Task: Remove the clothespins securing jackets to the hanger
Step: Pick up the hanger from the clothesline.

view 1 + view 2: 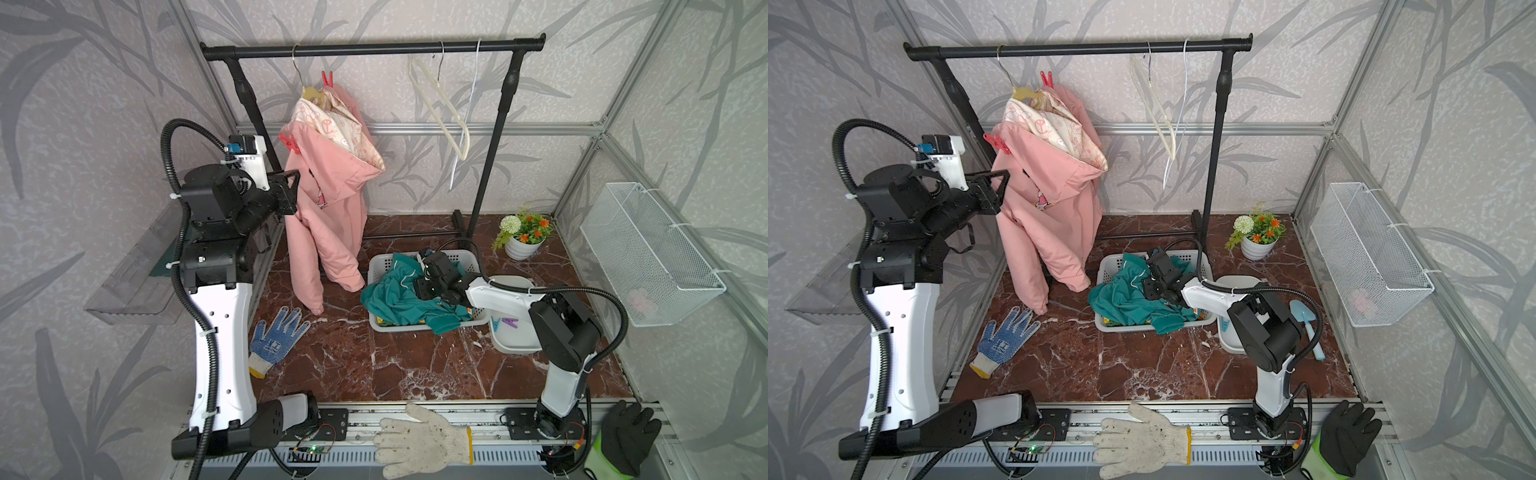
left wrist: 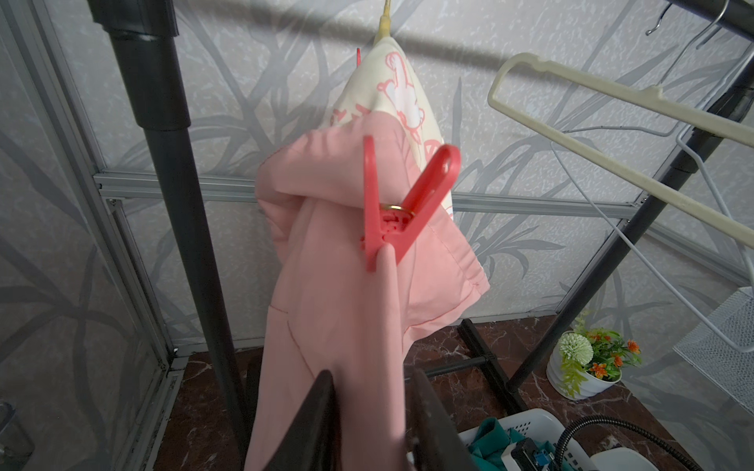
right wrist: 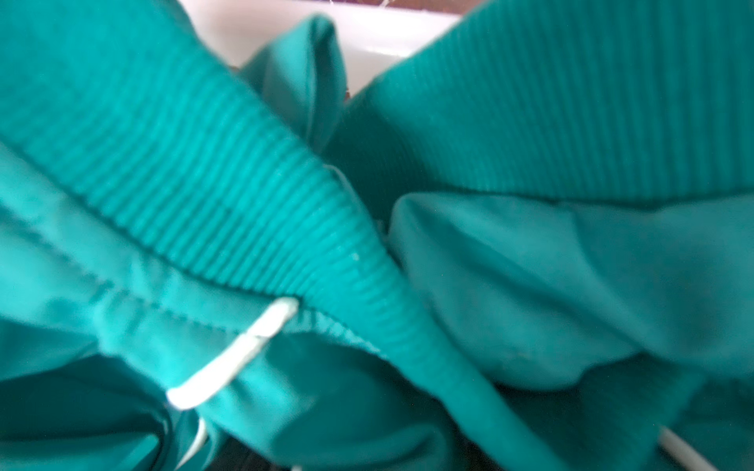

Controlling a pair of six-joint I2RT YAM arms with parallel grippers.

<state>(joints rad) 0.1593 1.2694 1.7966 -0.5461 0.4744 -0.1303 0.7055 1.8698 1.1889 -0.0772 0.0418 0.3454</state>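
The left gripper (image 1: pixel 293 189) is held against the side of the pink jacket (image 1: pixel 332 199), below its near shoulder. In the left wrist view the fingers (image 2: pixel 322 424) are seen standing narrow, with a fold of pink cloth between them that touches both. The pink jacket is hung on a tan hanger (image 1: pixel 311 93) at the left end of the black rail (image 1: pixel 374 48). Two pegs are noted on it. The lower red clothespin (image 1: pixel 291 143) is clipped on the shoulder edge above the gripper, apart from the fingers. The upper red clothespin (image 1: pixel 327 80) is upright just beside the hanger's neck. A blue-dotted glove (image 1: pixel 276 336) is laid on the marble floor (image 1: pixel 395 365) in front of the jacket. Further right, the teal jacket (image 1: pixel 395 295) is heaped in the white basket (image 1: pixel 379 266) and spills over its front rim. The right gripper (image 1: pixel 422 284) sits low in the basket over that heap. Its jaws are hidden in both top views, and the right wrist view is filled by teal cloth and a white drawcord (image 3: pixel 232 354), so wide or narrow cannot be told. Just right of the basket, a blue clothespin (image 1: pixel 496 323) and a purple clothespin (image 1: pixel 510 322) are lying in a white tray (image 1: pixel 515 347), partly behind the right arm. A cream hanger (image 1: pixel 440 104) and a white wire hanger (image 1: pixel 471 95) are hung on the rail's right half. A flower pot (image 1: pixel 523 245) is stood at the back right, and a wire mesh basket (image 1: pixel 648 257) is mounted on the right wall.
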